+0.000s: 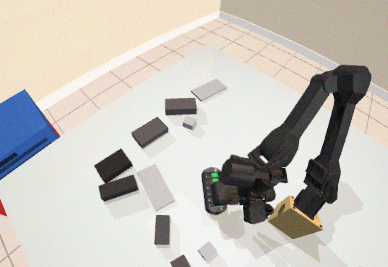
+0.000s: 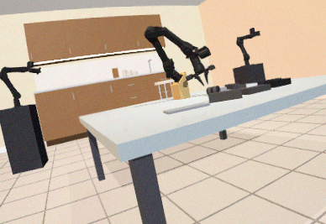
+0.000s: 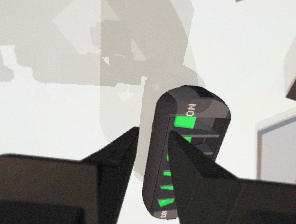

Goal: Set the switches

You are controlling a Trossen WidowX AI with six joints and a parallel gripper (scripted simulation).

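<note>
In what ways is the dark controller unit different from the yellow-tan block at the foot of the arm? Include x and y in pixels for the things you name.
The controller unit [image 1: 206,201] [image 3: 150,165] is dark with rounded ends, whereas the yellow-tan block [image 1: 295,223] [image 2: 181,91] has sharp corners. Green switch faces show on the unit; the block shows none. The block carries the arm; the unit carries nothing. Both rest on the bench.

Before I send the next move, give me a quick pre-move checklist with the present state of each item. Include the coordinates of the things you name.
1. Controller unit [image 1: 205,191] [image 3: 151,150] sitting on its base, switches up: ok.
2. Gripper [image 2: 204,84] [image 3: 153,134] fingers parted: ok, they stand apart.
3. Nothing held between the fingers: ok.
4. Both fingertips clear of the unit: cannot tell; in the wrist view one finger overlaps its switch face.
5. Label on the underside readable: not ok, it faces down.
6. Grey block [image 1: 180,106] clear of the unit: ok, they stand well apart.
</note>
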